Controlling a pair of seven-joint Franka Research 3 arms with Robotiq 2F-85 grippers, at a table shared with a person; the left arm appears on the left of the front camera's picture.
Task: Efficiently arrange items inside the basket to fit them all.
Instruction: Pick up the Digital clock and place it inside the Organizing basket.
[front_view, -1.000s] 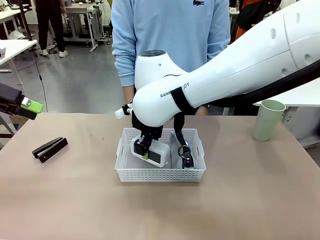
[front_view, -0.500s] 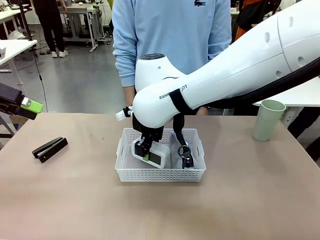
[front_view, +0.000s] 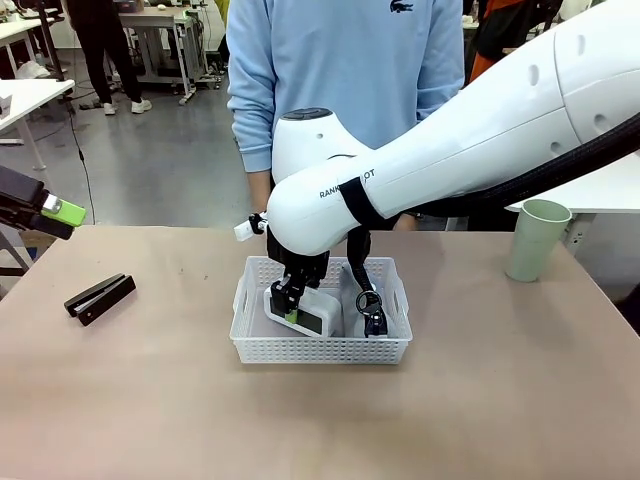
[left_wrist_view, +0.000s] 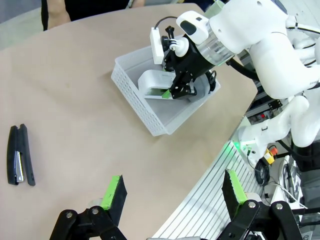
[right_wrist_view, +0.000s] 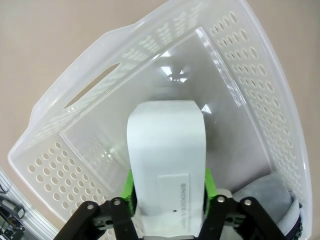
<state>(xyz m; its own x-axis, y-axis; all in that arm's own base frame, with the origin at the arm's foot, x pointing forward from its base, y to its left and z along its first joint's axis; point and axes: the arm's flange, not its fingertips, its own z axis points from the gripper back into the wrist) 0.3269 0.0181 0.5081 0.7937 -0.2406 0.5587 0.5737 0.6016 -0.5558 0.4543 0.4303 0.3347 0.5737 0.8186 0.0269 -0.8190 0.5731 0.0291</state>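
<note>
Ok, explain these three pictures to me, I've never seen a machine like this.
Two white robot arms share a table with a person standing across it. The front picture looks over the table from the robot's side; the other two come from cameras on each wrist. The right hand reaches into a white basket, closed on a white box, beside a grey pouch. The left hand hangs open, holding nothing. A black stapler and a green cup sit on the table outside the basket.
</note>
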